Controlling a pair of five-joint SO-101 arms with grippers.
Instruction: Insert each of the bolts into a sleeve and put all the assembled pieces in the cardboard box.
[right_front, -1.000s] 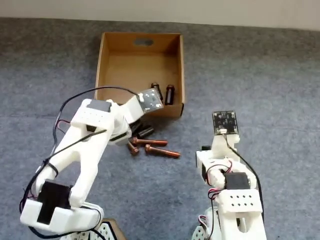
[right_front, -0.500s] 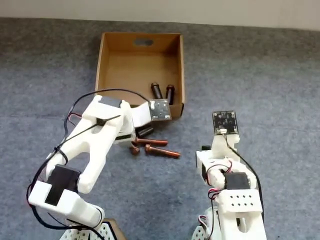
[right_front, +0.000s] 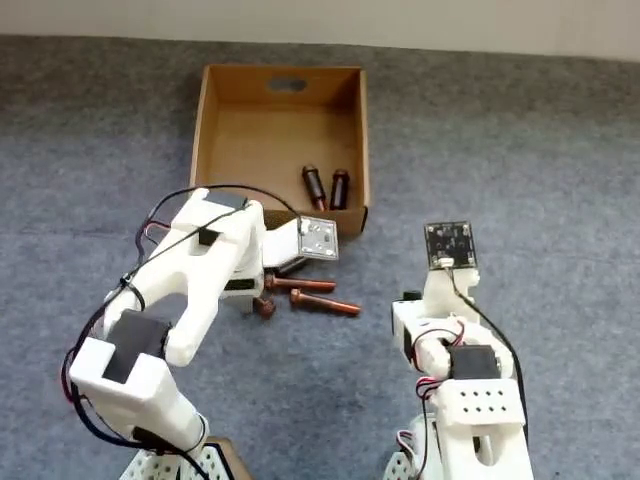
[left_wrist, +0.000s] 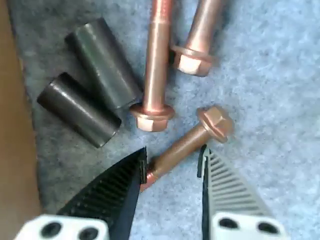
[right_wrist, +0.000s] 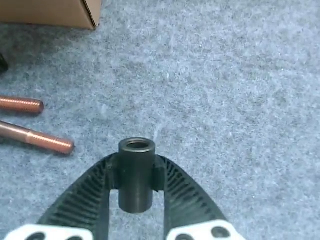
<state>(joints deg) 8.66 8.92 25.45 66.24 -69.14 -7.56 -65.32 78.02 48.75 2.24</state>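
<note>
Right pincer (right_wrist: 136, 165) clenches a black sleeve (right_wrist: 136, 192), bore exposed to receive a bolt. Left pincer (left_wrist: 172, 160), released, straddles a copper flange bolt (left_wrist: 192, 137) at the cardboard box's (right_front: 199, 130) 6 o'clock.

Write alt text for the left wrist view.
Open jaws straddle a copper bolt lying on grey carpet. Beyond it lie two more bolts and two dark sleeves, with a box wall at the edge.

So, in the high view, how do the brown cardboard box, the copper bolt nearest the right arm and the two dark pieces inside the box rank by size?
1. Brown cardboard box.
2. Copper bolt, longer than either piece.
3. The two dark cylindrical pieces look alike; I cannot rank them.
</note>
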